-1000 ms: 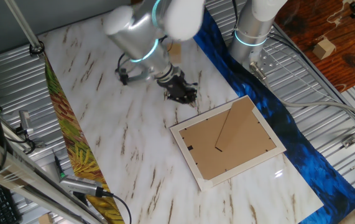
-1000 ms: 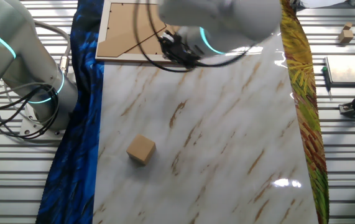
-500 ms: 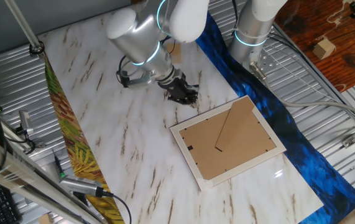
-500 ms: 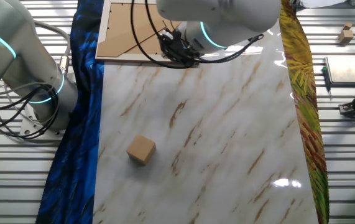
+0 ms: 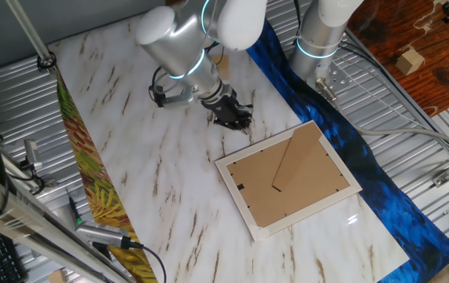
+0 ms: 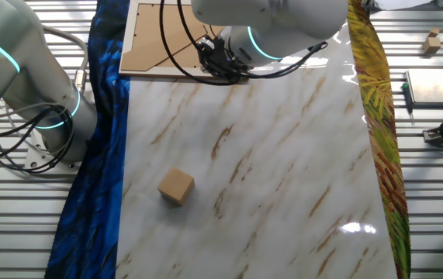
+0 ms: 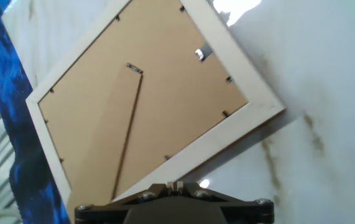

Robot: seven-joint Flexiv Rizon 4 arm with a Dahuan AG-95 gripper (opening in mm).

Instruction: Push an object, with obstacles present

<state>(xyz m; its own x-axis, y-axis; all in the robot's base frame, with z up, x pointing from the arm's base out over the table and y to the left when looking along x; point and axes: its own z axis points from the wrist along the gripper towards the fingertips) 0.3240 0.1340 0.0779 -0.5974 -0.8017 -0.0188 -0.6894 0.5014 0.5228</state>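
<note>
1. The picture frame (image 5: 291, 179) lies face down, brown backing up, in the lower right of one fixed view. I take it for the thing to be pushed, since the arm is right beside it.
2. Its long axis runs from lower left to upper right in that view. One long white edge faces the gripper (image 5: 233, 118).
3. The frame lies to the lower right of the gripper, which stands near the left end of that long edge. In the hand view the edge crosses just ahead of the hand. Whether it is touched, I cannot tell.
4. The hand view shows the fingertips clearly, closed together.
5. The wooden cube (image 6: 176, 186), likely the obstacle, sits well apart on the marble worktop (image 5: 145, 157), on the far side of the gripper from the frame.
6. A push across the long edge would likely send the frame parallel to the blue cloth (image 5: 366, 165).
</note>
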